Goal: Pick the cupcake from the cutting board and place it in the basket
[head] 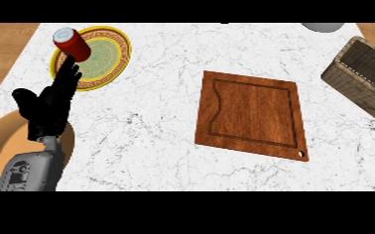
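Observation:
The brown wooden cutting board lies right of the counter's middle, and its top is bare. No cupcake shows anywhere in the head view. The woven basket sits at the right edge, partly cut off, and its inside is mostly out of sight. My left hand stands at the left edge with fingers straight and pointing up, holding nothing. My right hand does not show.
A round plate with a yellow rim and green centre sits at the back left, with a red can at its upper left rim. A white round object peeks in at the back right.

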Action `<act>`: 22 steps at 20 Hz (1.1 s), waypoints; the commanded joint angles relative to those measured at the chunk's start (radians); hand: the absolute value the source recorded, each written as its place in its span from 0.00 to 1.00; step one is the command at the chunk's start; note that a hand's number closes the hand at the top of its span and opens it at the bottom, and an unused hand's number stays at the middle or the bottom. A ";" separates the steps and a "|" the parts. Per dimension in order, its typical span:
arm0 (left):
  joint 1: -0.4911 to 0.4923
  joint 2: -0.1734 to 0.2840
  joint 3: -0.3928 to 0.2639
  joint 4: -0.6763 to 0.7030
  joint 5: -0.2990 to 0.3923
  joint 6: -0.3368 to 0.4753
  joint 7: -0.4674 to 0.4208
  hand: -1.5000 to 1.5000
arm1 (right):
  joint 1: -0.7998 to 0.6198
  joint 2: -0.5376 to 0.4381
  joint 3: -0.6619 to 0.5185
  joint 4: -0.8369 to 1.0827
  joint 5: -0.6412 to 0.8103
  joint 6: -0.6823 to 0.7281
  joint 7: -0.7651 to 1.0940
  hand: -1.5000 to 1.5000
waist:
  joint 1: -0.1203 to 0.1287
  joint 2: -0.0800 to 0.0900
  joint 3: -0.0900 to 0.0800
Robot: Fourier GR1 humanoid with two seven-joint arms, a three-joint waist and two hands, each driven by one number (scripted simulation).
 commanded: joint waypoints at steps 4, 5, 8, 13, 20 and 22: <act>0.027 0.035 0.023 0.017 0.016 -0.042 -0.046 0.50 | 0.004 -0.004 0.007 0.078 0.045 -0.040 0.005 1.00 | 0.007 0.002 0.000; 0.038 0.000 -0.001 -0.014 -0.002 -0.008 -0.021 0.50 | 0.030 -0.030 0.007 0.079 0.045 -0.041 -0.047 1.00 | 0.003 0.000 0.000; -0.048 0.020 0.024 0.062 0.014 -0.021 -0.024 0.50 | 0.014 0.032 0.016 0.100 0.065 -0.084 0.009 1.00 | 0.004 0.004 0.000; -0.030 0.018 0.015 0.005 0.010 -0.012 0.031 0.50 | 0.037 -0.006 0.001 0.133 0.063 -0.077 -0.040 1.00 | 0.010 0.004 0.001; -0.056 0.009 0.004 0.050 -0.004 -0.010 -0.008 0.50 | -0.001 -0.012 -0.006 0.171 0.064 0.020 -0.043 1.00 | 0.010 0.005 0.001; 0.019 0.000 -0.005 0.000 -0.009 -0.010 -0.025 0.50 | 0.026 0.004 -0.014 0.161 0.056 0.002 -0.044 1.00 | 0.009 0.000 0.000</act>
